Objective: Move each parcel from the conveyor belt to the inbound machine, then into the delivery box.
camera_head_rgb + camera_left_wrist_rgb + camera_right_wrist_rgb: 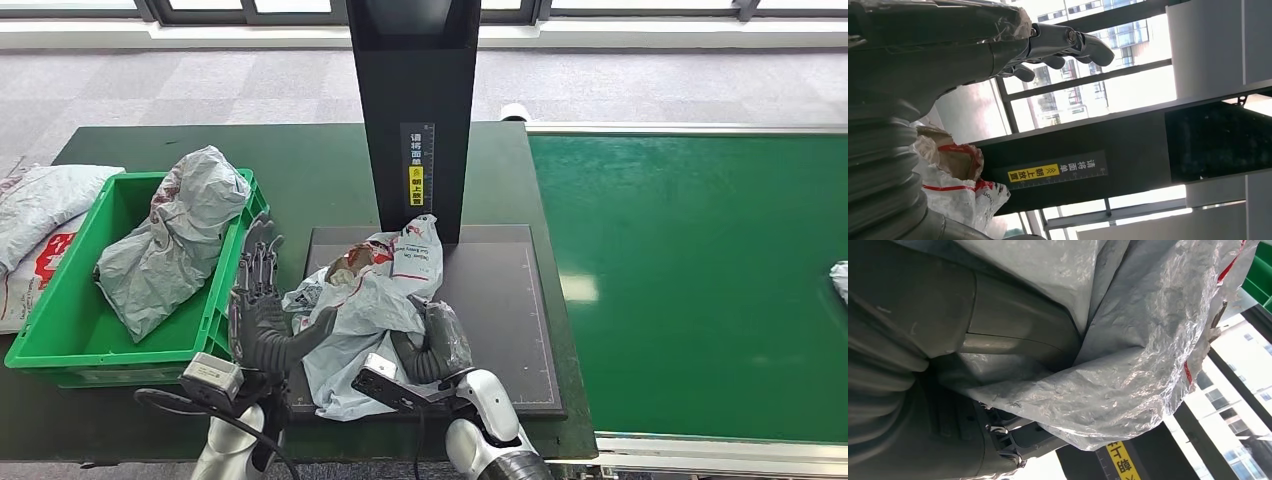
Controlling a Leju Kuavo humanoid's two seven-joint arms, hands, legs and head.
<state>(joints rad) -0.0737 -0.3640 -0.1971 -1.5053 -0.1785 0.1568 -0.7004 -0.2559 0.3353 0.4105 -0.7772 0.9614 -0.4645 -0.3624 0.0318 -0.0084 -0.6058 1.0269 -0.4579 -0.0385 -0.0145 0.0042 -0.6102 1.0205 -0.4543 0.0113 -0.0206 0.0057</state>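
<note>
A crumpled grey-and-white parcel (375,290) lies on the black platform (500,300) of the inbound machine, in front of its column (415,100). My right hand (435,345) grips the parcel's near right side. In the right wrist view the plastic (1128,355) is pinched between the thumb and fingers of that hand (948,340). My left hand (258,305) stands at the parcel's left edge, fingers stretched upward and apart, holding nothing. The left wrist view shows those fingers (1068,42) spread in the air and the parcel (958,190) beside the wrist.
The green delivery box (60,340) stands left of the machine with one grey parcel (170,240) in it. White parcels (30,220) lie beyond its left side. The green conveyor belt (690,280) runs to the right, with another parcel (840,280) at its far right edge.
</note>
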